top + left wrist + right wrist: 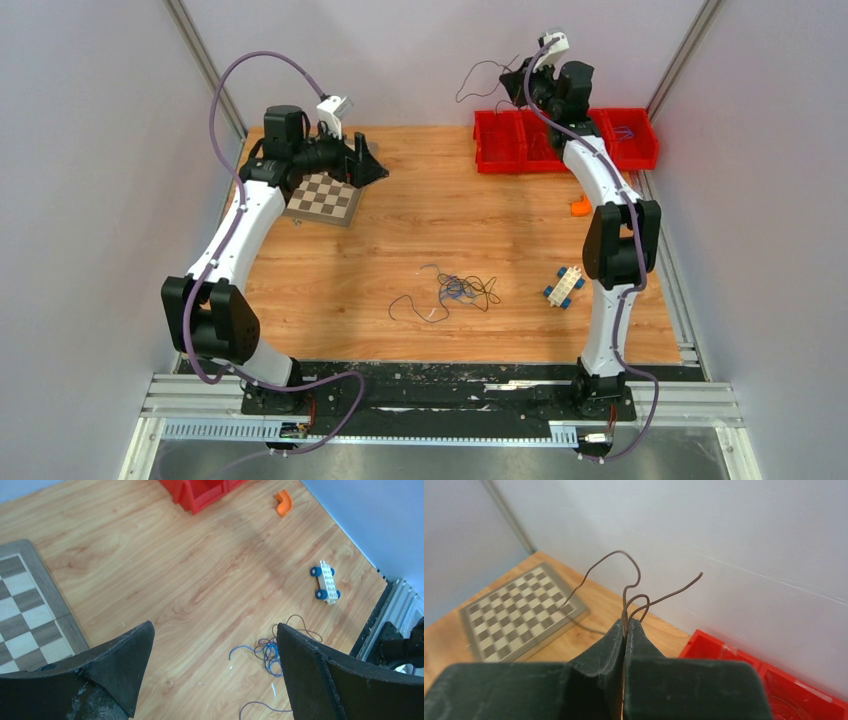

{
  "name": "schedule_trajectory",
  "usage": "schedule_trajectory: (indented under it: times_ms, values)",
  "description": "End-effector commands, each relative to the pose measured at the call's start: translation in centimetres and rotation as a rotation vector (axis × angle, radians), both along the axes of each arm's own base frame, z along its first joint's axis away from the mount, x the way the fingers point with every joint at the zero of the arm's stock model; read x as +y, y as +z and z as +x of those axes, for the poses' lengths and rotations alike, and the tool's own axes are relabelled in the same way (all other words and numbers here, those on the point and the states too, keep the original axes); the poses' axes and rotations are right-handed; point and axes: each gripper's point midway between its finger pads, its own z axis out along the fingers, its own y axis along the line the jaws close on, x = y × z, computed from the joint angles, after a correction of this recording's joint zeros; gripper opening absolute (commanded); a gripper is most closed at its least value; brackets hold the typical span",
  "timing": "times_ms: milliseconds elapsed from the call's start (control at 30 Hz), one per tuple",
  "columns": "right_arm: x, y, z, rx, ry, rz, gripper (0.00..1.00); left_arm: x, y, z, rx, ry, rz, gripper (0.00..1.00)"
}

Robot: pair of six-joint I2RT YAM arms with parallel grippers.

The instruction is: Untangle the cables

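Here, one dark brown hair-thin wire (624, 600) is pinched between the closed fingers of the right hand (626, 626). Its loops and free end spring up beyond the fingertips. That hand is raised above the red plastic bins (500, 150), close to the back wall.

The rest of the cables form a loose tangle of blue-purple and dark thin wires (458, 292). It lies flat on the wooden desk (420, 220), well below and nearward of both hands. No red strand can be made out in it.

The left hand (212, 630) is empty, with its fingers spread wide. It hovers above the far edge of the checkered board (325, 198), and the tangle shows ahead of it, by the inner edge of its right-side finger.

**Handling (judged).** The wires look almost weightless, limp yet slightly springy, and liable to slip from a pinch. A free end or an outer loop looks the best place to take hold. Pulling at the dense core would probably tighten the knot.

**Surroundings.**
- A white block car with blue wheels (565, 287) sits near the tangle, on the right hand's side, and could snag a dragged strand.
- An orange curved piece (580, 207) lies farther off, below the right hand.
- Nothing lies between the left hand and the tangle.
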Motion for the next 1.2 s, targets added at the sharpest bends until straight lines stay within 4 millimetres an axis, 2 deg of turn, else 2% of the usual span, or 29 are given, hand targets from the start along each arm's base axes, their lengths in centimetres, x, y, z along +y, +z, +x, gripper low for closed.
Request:
schedule_trajectory:
  times_ms: [0, 167, 300, 367, 500, 700, 900, 1033, 1167]
  values:
    - [-2.1, 3.1, 3.8, -0.157, -0.150, 0.071, 0.00, 0.6, 0.2, -0.8, -0.026, -0.002, 0.031, 1.00]
    - [-2.2, 1.5, 6.9, -0.209, -0.180, 0.116, 0.00, 1.2, -0.4, -0.8, -0.009, 0.005, 0.042, 1.00]
    - [-2.8, -1.6, 8.6, -0.223, -0.228, 0.057, 0.00, 1.9, -0.6, -0.9, -0.004, 0.016, 0.052, 1.00]
    - [-3.5, -3.0, 8.8, -0.217, -0.254, 0.010, 0.00, 2.4, -0.8, -0.9, 0.000, 0.022, 0.057, 1.00]
    - [-4.0, -5.9, 8.2, -0.200, -0.265, -0.097, 0.00, 2.8, -1.1, -0.7, 0.013, 0.033, 0.051, 1.00]
    - [-5.3, -8.1, 6.4, -0.173, -0.310, -0.200, 0.00, 2.6, -1.1, -0.3, 0.018, 0.027, 0.031, 1.00]
    - [-7.9, -10.5, 5.1, -0.108, -0.457, -0.308, 0.00, 2.7, -1.4, -0.4, 0.023, 0.028, 0.035, 1.00]
    - [-9.1, -11.3, 4.4, -0.099, -0.537, -0.358, 0.00, 2.8, -1.6, -0.4, 0.031, 0.033, 0.035, 1.00]
    - [-9.3, -11.5, 4.4, -0.094, -0.550, -0.377, 0.00, 2.9, -1.8, -0.2, 0.037, 0.037, 0.033, 1.00]
